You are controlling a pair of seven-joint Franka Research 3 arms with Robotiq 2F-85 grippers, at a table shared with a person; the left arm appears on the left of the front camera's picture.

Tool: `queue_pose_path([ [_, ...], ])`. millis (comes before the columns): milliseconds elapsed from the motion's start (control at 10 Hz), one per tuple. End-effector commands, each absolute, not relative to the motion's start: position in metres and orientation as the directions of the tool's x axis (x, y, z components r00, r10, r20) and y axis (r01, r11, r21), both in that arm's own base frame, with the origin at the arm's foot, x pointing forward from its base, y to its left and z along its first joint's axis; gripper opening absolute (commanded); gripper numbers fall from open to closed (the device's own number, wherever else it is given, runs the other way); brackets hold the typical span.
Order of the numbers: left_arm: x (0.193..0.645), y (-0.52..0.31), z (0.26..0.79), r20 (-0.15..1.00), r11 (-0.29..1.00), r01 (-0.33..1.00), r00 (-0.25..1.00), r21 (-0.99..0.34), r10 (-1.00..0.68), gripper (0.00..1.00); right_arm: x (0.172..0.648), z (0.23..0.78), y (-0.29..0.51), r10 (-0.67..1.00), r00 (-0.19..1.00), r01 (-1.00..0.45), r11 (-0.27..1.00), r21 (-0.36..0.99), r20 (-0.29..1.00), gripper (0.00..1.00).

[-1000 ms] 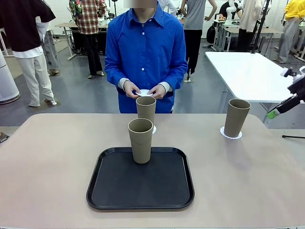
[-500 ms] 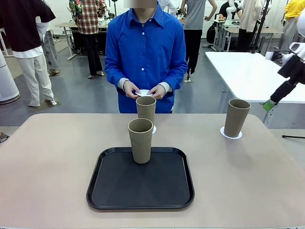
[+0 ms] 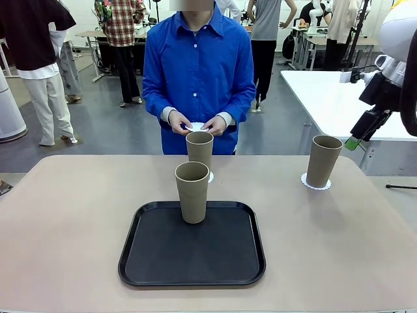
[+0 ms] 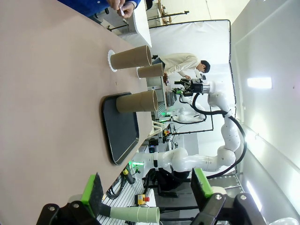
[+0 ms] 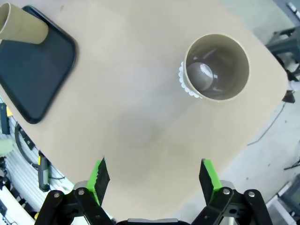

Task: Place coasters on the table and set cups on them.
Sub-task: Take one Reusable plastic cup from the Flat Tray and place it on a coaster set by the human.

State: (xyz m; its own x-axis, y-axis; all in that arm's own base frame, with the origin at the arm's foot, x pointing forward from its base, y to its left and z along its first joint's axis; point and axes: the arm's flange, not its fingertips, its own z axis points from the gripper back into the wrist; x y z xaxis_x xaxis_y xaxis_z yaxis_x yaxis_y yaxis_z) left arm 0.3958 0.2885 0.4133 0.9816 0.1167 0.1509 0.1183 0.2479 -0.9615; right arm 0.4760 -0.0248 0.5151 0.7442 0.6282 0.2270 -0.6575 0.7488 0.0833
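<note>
Left tool jaws apart, empty, facing along the bench. Risk: you go for the cup on the tray before the person's hands lay the last coaster, so it has no spot. It's tall; a clip at the rim tips it or knocks the middle cup just behind. Right tool jaws apart, empty, high and to the side of the right cup; drop carelessly and it topples off the right coaster. Count: three cups, one on tray, two on bench on coasters. Three coasters, two under cups, one in hand. One tray. Two tools.
</note>
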Motion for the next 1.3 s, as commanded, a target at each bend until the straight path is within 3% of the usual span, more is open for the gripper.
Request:
queue_pose_path([
  [0,0.3962,0.2895,0.4161,0.151,0.24,0.117,0.98,-0.964,0.13,1.0,0.4706,0.521,-0.0309,0.639,0.73,-0.673,0.735,0.089,0.244,1.0],
  [1200,0.3962,0.2895,0.4161,0.151,0.24,0.117,0.98,-0.964,0.13,1.0,0.4733,0.5209,-0.0305,0.627,0.74,-0.66,0.747,0.082,0.243,1.0],
])
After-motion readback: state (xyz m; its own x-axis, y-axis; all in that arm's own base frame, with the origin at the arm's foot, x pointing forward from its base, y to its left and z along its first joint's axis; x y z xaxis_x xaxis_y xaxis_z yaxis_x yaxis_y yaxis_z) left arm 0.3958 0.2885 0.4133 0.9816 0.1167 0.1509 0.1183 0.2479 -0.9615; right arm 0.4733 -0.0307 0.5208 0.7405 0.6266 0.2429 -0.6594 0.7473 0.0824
